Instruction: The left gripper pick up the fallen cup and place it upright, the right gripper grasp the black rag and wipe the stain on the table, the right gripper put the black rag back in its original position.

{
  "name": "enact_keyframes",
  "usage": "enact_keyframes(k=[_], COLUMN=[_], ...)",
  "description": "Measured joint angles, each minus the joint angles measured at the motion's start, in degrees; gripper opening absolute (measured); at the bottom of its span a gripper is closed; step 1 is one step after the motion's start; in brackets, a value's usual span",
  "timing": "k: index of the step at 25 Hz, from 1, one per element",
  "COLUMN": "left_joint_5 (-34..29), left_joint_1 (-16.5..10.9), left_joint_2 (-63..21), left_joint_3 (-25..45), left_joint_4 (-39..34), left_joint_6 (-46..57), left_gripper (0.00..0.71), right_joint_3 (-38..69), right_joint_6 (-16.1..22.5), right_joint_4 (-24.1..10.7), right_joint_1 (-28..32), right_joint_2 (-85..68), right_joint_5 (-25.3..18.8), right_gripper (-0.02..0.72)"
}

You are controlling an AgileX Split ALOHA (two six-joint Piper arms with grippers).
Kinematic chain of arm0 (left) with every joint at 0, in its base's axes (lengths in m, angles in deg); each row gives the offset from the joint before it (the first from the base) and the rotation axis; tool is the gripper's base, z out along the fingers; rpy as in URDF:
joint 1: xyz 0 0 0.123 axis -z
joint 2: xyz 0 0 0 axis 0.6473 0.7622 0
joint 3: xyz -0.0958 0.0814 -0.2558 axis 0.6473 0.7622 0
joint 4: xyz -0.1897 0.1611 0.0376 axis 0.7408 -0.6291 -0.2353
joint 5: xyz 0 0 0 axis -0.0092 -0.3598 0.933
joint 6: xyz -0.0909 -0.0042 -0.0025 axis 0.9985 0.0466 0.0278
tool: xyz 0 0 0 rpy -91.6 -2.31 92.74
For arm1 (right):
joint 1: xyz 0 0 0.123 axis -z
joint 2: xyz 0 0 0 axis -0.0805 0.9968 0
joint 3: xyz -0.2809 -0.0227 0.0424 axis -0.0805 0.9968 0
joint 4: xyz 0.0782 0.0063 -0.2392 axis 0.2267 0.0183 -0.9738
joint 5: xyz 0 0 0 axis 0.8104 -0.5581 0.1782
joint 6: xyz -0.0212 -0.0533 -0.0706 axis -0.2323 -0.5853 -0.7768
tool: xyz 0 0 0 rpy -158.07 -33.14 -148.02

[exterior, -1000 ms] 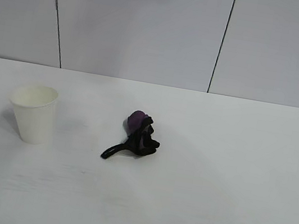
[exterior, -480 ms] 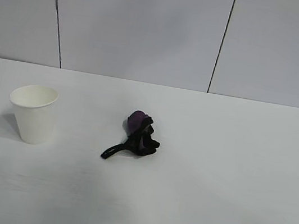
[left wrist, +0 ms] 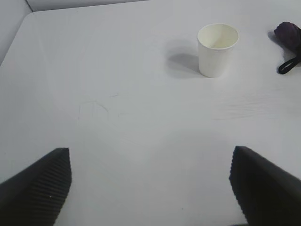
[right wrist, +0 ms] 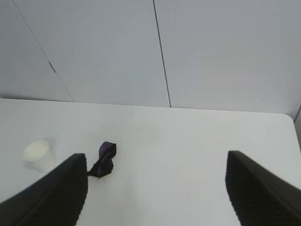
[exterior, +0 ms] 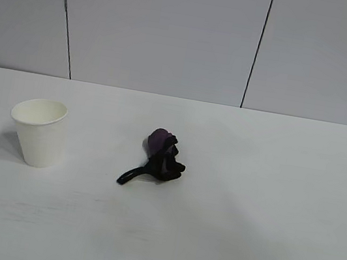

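Showing the paper cup [exterior: 39,132] upright and black rag [exterior: 159,157] lying on the wiped surface [exterior: 267,204]; both grippers' fingers [left wrist: 40,186] spread, empty; only parking remains.

We hold our left gripper [left wrist: 150,183] and right gripper [right wrist: 155,188] with fingers spread wide, both empty and angled downward.

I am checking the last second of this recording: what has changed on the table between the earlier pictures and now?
No object visibly moved, and nothing was taken hold of or let go. Only the soft shading on the table shifted a little. The white paper cup stays upright at the left, and the black rag lies in the same place, with no claw near.
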Motion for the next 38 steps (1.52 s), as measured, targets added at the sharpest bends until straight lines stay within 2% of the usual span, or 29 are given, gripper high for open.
enact_keyframes(k=[2,6,10,13,21,29,38], left_joint_5=[0.0,0.0,0.0,0.0,0.0,0.0,0.0], left_joint_1=[0.0,0.0,0.0,0.0,0.0,0.0,0.0], left_joint_2=[0.0,0.0,0.0,0.0,0.0,0.0,0.0], left_joint_3=[0.0,0.0,0.0,0.0,0.0,0.0,0.0], left_joint_4=[0.0,0.0,0.0,0.0,0.0,0.0,0.0], left_joint_6=[0.0,0.0,0.0,0.0,0.0,0.0,0.0], left_gripper=[0.660,0.660,0.660,0.660,0.660,0.660,0.660], right_joint_3=[3.0,8.8,16.0,22.1,36.5,46.2,47.2], right_joint_6=[-2.4,-4.4,-7.8,-10.4,-11.4,-11.5,-11.6], right_joint_4=[1.6,8.0,13.8,16.0,16.0,16.4,16.7], right_joint_1=[4.0,10.0,13.4,14.4,14.8,14.9,19.0], right_joint_2=[-1.5,-4.8,-10.4,-15.4,-28.3,-30.5,-30.5], right_joint_5=[0.0,0.0,1.2,3.4,10.9,15.2,16.4], right_gripper=[0.559,0.559,0.559,0.559,0.559,0.559,0.559])
